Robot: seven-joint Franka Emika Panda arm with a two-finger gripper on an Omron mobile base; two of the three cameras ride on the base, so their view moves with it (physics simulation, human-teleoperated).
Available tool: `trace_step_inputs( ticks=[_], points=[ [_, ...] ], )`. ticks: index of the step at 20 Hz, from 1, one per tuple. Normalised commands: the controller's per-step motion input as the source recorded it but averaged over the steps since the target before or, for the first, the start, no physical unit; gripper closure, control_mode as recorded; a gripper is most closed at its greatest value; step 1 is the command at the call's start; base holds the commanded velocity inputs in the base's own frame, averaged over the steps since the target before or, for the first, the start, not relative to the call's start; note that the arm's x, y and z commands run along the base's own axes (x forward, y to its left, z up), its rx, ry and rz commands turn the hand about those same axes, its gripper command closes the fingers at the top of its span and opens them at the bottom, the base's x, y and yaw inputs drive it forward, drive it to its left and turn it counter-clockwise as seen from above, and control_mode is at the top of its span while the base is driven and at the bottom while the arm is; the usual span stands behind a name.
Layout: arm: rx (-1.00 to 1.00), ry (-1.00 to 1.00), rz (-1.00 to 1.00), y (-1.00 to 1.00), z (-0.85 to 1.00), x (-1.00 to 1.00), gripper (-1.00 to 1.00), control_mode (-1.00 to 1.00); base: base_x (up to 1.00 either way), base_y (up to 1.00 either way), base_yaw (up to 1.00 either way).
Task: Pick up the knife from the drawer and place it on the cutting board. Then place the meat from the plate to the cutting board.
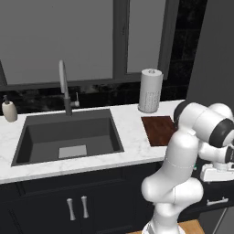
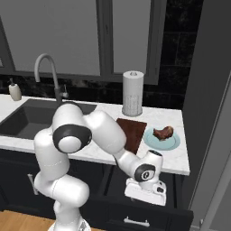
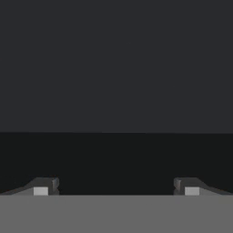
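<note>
The pincer stands spread to its full width with nothing between its two dark fingertips; ahead of it the hand view gives just flat dark panels, a greyer one above a blacker one. In the right base view the white hand hangs low in front of the cabinets, below the edge of the surface and just above the drawer, which stands pulled out, its short silver bar handle facing forward. Whether the knife lies inside cannot be told, since the hand and the dark interior hide it.

Up on the white marble surface, the dark reddish-brown cutting board lies flat and bare, partly behind the arm's forearm. Just beside it on the right sits the pale blue plate, with the meat resting on it. Behind the board stands a paper-towel roll. Farther left are the dark sink with its faucet, and a soap bottle at the far end.
</note>
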Motion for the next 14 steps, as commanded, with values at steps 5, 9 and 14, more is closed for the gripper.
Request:
trace_step_inputs(
  ticks=[5,9,14],
  points=[
    [0.07,-0.04,0.1,-0.01,0.0,-0.37,-1.0,-1.0,0.0,0.0,0.0],
    [0.05,-0.02,0.07,0.0,0.0,-0.29,-1.0,-1.0,0.0,0.0,0.0],
    [0.06,0.0,0.05,-0.02,0.0,-0.12,-1.0,-1.0,0.0,0.0,0.0]
  ],
)
